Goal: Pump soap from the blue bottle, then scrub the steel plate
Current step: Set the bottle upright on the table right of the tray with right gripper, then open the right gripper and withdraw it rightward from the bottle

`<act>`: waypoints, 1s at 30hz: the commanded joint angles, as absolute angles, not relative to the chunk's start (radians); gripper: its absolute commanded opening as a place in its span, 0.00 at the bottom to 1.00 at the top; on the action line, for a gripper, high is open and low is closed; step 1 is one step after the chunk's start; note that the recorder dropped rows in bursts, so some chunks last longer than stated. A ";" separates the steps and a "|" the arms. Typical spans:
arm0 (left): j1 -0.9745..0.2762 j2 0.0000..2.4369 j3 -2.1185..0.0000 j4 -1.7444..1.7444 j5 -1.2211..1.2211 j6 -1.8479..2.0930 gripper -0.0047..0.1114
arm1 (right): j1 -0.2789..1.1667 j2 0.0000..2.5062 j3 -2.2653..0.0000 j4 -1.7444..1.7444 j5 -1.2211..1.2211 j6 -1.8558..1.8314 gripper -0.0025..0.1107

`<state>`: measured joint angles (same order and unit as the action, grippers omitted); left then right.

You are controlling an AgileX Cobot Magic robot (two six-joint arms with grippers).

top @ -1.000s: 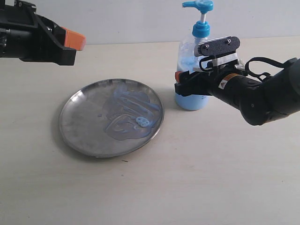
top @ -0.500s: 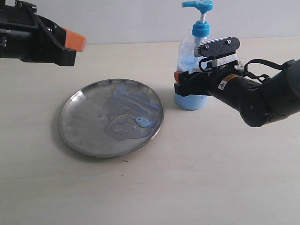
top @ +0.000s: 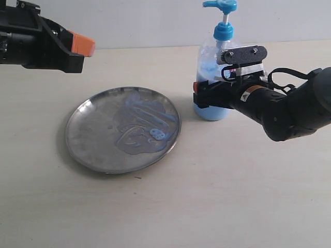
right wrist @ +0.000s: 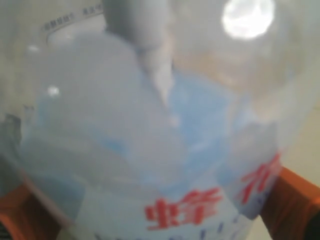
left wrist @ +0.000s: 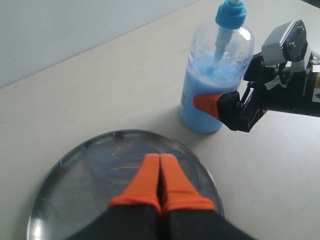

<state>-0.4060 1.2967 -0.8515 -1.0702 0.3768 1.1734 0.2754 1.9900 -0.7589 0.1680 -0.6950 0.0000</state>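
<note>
The steel plate point(top: 83, 111) lies left of centre on the table, smeared with pale blue soap point(top: 142, 124). Right of it the blue bottle point(top: 208, 64) stands upright, its pump head point(top: 222, 6) up. My right gripper point(top: 204, 95) is shut on the bottle's lower body; the orange fingers point(right wrist: 292, 200) press both sides of the labelled bottle point(right wrist: 150, 125). My left gripper point(top: 83, 44) hovers at the upper left, well above the table. Its orange fingers point(left wrist: 145, 180) are pressed together over the plate point(left wrist: 55, 200) with nothing held.
The pale table top point(top: 207, 196) runs to a light wall point(top: 145, 20) at the back. A small dark speck point(top: 136, 177) lies just in front of the plate.
The right gripper and the bottle have shifted slightly to the right, and the wrist has dropped a little. The left arm has not moved.
</note>
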 commanded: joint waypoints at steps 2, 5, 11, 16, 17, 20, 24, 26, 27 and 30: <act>-0.408 1.290 -0.850 -1.079 0.378 1.174 0.04 | 0.272 1.989 -0.755 0.183 -0.732 0.000 0.84; -0.408 1.290 -0.850 -1.079 0.378 1.174 0.04 | 0.272 1.989 -0.755 0.183 -0.737 0.000 0.84; -0.408 1.290 -0.850 -1.077 0.377 1.174 0.04 | 0.272 1.989 -0.755 0.138 -0.735 -0.068 0.84; -0.408 1.290 -0.850 -1.077 0.377 1.174 0.04 | 0.274 1.989 -0.755 0.110 -0.737 -0.066 0.84; -0.408 1.290 -0.850 -1.077 0.377 1.174 0.04 | 0.274 1.989 -0.755 0.110 -0.737 -0.066 0.84; -0.408 1.290 -0.850 -1.072 0.377 1.174 0.04 | 0.274 1.989 -0.755 0.110 -0.737 -0.068 0.84; -0.408 1.290 -0.850 -1.064 0.377 1.174 0.04 | 0.274 1.983 -0.755 0.110 -0.734 -0.068 0.84; -0.408 1.290 -0.850 -1.062 0.377 1.174 0.04 | 0.274 1.967 -0.755 0.110 -0.727 -0.070 0.84; -0.408 1.290 -0.850 -1.062 0.377 1.174 0.04 | 0.274 1.957 -0.755 0.110 -0.727 -0.070 0.84; -0.408 1.290 -0.850 -1.062 0.377 1.174 0.04 | 0.274 1.934 -0.755 0.110 -0.707 -0.098 0.84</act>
<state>-0.4060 1.2967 -0.8515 -1.0631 0.3768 1.1734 0.2754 1.9627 -0.7589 0.1263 -0.7060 -0.0681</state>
